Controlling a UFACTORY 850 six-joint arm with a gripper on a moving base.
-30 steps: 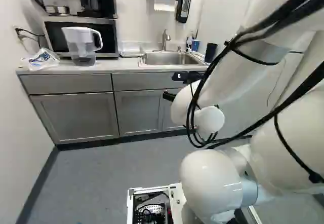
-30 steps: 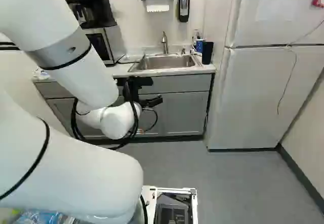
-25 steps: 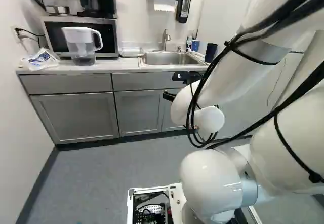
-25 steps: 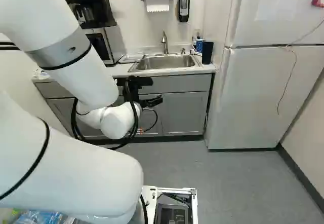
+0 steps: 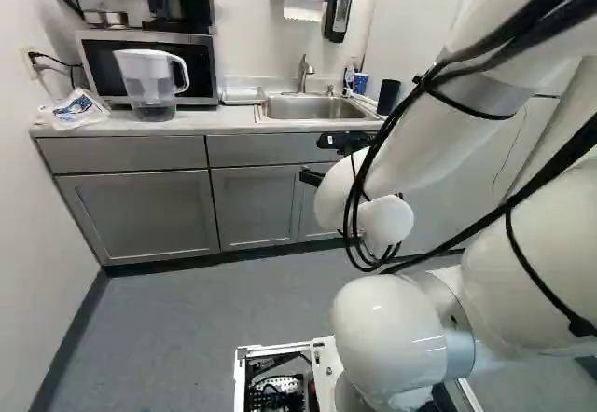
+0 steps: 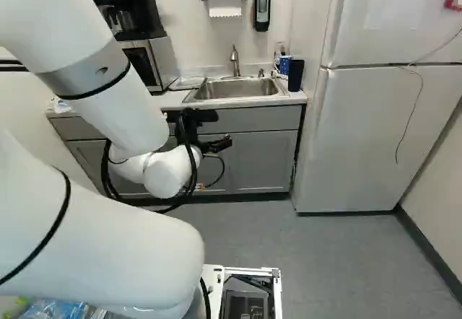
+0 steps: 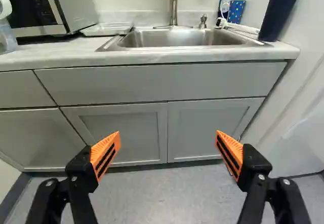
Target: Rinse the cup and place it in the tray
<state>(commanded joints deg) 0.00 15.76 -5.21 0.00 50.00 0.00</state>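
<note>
My gripper point(image 6: 219, 144) hangs in front of the sink cabinet, lower than the counter top. Seen from the wrist, the gripper point(image 7: 168, 150) is open, its orange pads wide apart with nothing between them. Ahead of it is the steel sink point(image 7: 177, 40) with its faucet point(image 7: 174, 6). A dark blue tumbler point(image 7: 278, 15) stands upright on the counter just beside the sink's right end, and a smaller patterned blue cup point(image 7: 236, 11) stands behind it. On the sink's other side lies a flat white tray point(image 7: 107, 29). I cannot tell which cup is meant.
The counter edge point(image 7: 152, 58) and grey cabinet doors point(image 7: 126, 130) face the gripper. A microwave point(image 5: 201, 62) and water pitcher point(image 5: 151, 81) stand left of the tray. A white refrigerator point(image 6: 375, 138) is to the right. A soap dispenser point(image 6: 262, 5) hangs above the counter.
</note>
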